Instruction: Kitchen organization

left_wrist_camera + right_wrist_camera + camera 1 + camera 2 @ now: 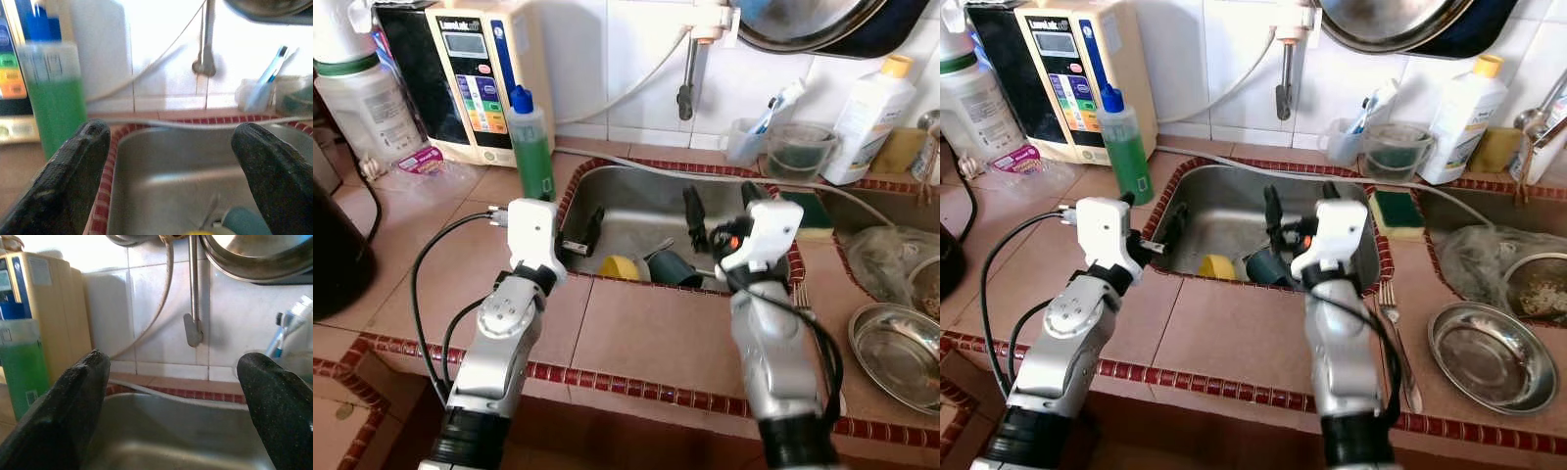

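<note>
A steel sink (pixel 636 211) is set into the tiled counter in front of me. In it lie a yellow cup (pixel 619 266) and a dark teal cup (pixel 675 269), side by side near the front wall. My left gripper (pixel 578 240) hovers open over the sink's front left corner, and the left wrist view looks between its fingers (pixel 73 166) into the basin. My right gripper (pixel 722 206) stands open above the sink's right half, well above and to the right of the teal cup, with nothing between its fingers (pixel 78 396).
A green soap bottle (pixel 533 147) and a water machine (pixel 480 78) stand left of the sink, with the tap (pixel 688 88) behind it. To the right are a sponge (pixel 1393 209), a fork (pixel 1396 333), a steel bowl (pixel 901 352), a plastic bag (pixel 1474 255) and a white bottle (pixel 867 122).
</note>
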### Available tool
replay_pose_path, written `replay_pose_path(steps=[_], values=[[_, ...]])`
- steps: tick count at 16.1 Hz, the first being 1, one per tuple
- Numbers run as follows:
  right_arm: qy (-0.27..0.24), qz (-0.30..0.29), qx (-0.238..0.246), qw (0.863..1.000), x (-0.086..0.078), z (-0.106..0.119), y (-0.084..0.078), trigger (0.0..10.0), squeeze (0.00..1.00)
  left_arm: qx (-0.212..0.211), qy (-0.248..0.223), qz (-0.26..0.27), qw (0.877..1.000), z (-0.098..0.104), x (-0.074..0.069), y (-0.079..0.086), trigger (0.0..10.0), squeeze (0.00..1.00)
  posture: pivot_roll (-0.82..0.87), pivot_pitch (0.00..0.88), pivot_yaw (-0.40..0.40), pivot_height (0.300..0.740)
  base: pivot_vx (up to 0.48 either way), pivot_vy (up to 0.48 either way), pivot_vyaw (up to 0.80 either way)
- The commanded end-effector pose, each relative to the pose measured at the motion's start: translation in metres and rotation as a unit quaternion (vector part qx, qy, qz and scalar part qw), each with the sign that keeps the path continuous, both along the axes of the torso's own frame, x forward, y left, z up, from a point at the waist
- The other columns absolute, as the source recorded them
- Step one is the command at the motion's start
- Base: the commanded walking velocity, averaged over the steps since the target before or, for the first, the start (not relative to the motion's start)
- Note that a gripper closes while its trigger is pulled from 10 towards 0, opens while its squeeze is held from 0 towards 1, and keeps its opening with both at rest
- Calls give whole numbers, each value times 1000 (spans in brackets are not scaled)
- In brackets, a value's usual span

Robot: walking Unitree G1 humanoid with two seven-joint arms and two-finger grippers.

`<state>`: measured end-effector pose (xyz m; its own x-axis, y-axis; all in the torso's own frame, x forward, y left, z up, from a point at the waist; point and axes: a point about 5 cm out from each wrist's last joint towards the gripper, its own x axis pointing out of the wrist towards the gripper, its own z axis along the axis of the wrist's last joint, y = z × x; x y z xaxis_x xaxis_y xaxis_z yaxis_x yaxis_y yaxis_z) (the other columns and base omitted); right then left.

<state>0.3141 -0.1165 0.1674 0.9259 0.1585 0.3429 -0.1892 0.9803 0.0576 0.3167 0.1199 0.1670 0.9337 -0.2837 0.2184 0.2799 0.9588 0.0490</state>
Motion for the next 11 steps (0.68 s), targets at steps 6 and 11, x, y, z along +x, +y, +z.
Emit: replay_pose_path(steps=[6,11], values=[[8,-31,-45,998,-18,-15,-10,10000,0,13,-19,-6,1000,-19,-16,2,10000,0,-176,0,45,740,0,0,0],[3,-33,-55,998,-16,-11,-13,10000,0,-7,-30,-17,999,-14,-19,6,10000,0,-172,0,40,740,0,-64,0]])
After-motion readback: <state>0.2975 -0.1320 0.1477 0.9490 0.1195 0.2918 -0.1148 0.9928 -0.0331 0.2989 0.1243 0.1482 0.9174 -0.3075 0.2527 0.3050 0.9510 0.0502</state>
